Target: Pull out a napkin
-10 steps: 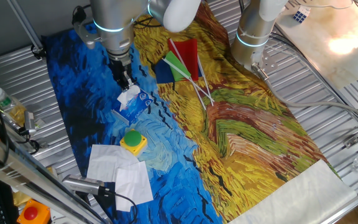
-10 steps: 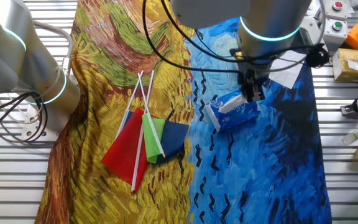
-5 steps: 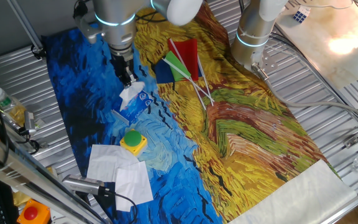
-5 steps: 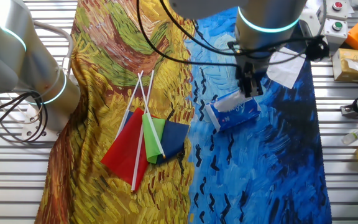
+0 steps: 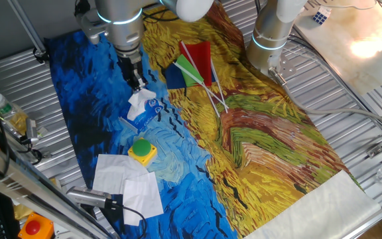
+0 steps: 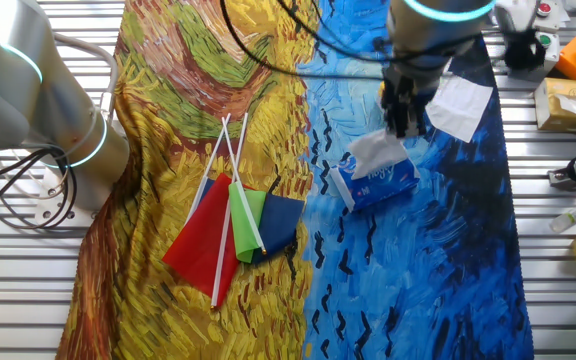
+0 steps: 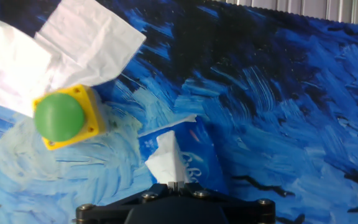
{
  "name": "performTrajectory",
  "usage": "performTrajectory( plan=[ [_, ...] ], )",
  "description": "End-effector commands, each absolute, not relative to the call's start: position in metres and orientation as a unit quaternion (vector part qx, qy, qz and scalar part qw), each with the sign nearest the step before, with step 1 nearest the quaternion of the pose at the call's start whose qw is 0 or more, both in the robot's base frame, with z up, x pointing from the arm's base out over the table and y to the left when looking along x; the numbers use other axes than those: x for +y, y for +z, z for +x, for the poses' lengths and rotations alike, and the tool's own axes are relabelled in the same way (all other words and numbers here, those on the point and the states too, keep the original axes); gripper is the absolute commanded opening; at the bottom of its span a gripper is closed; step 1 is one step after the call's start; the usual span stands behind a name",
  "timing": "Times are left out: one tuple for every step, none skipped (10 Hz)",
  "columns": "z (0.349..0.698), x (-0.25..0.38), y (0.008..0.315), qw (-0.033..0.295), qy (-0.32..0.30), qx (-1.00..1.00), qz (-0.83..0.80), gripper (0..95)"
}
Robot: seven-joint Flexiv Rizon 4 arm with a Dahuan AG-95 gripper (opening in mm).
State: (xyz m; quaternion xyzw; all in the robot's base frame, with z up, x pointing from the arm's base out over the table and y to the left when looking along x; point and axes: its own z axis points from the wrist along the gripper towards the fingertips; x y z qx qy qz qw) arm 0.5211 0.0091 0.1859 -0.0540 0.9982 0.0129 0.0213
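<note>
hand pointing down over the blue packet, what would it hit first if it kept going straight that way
Most likely the blue tissue packet. The hand points down and is shut on the napkin rising from the packet's opening, which lies directly beneath it. Below that comes the painted cloth. Exact depth is unclear.

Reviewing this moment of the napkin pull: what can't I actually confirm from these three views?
- Fingertips of the gripper: in the hand view the gripper body at the bottom edge hides them.
- Lower end of the napkin: hidden inside the blue tissue packet, so how much remains in is unclear.
- Packet printing: too small and blurred in all views.
- Loose tissues by the yellow button box: overlapping, so their count is uncertain.
</note>
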Motion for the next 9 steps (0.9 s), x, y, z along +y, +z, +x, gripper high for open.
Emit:
performTrajectory(
  plan=[
    [0.522, 0.014, 0.191, 0.019, 0.016, 0.998, -0.049, 0.0],
    [0.522, 0.018, 0.194, 0.019, 0.018, 0.999, -0.046, 0.0],
    [0.522, 0.022, 0.195, 0.019, 0.019, 0.999, -0.041, 0.0],
    [0.523, 0.029, 0.196, 0.019, 0.019, 0.999, -0.035, 0.0],
    [0.525, 0.035, 0.195, 0.019, 0.018, 0.999, -0.029, 0.0],
    [0.526, 0.039, 0.194, 0.019, 0.018, 0.999, -0.026, 0.0],
    [0.529, 0.045, 0.193, 0.02, 0.018, 0.999, -0.021, 0.0],
    [0.53, 0.05, 0.192, 0.02, 0.018, 0.999, -0.019, 0.0],
    [0.53, 0.053, 0.192, 0.021, 0.018, 0.999, -0.017, 0.0]
  ],
)
